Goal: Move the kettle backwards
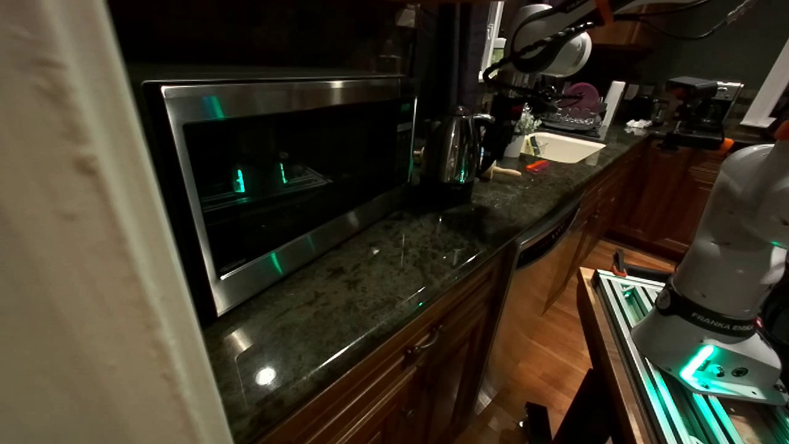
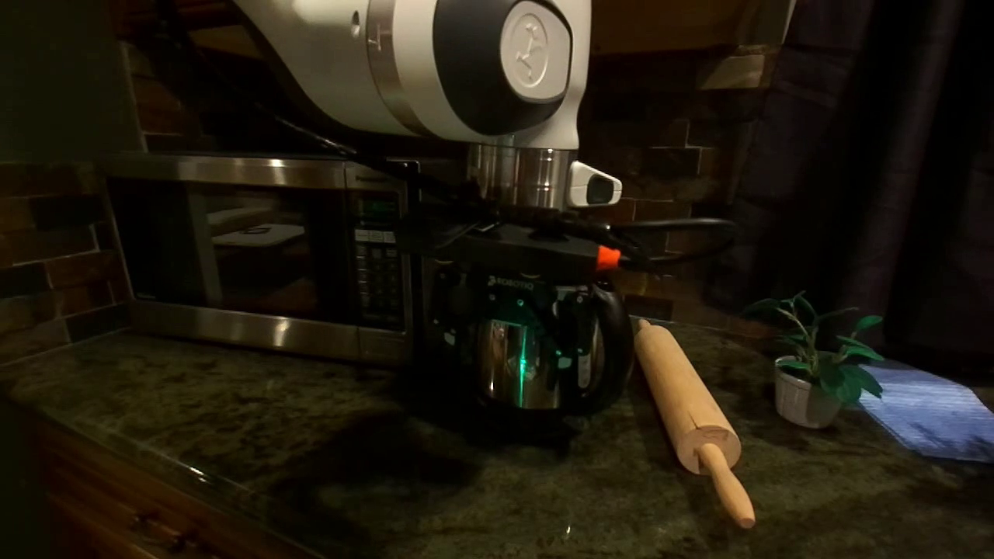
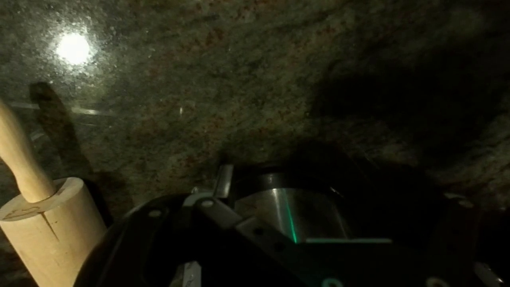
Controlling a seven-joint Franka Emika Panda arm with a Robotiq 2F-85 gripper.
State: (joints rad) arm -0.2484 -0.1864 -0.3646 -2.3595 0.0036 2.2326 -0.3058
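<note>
1. So, at far left in an exterior view, the microwave [image 2: 256, 256] sits with its door closed on the dark stone surface [image 2: 272, 435].
2. Near its right end, the kettle [image 2: 509, 365] stands upright on that surface, its black loop handle [image 2: 623, 341] on the right.
3. At the kettle, my jaws hang spread wide, and its shiny body shows between their two sides; whether either side touches it, I cannot tell.
4. Beside the handle, a wooden rolling pin [image 2: 687, 396] lies on its side.
5. Farthest right, a small potted plant [image 2: 808, 384] stands next to a flat bluish mat [image 2: 932, 411].
</note>
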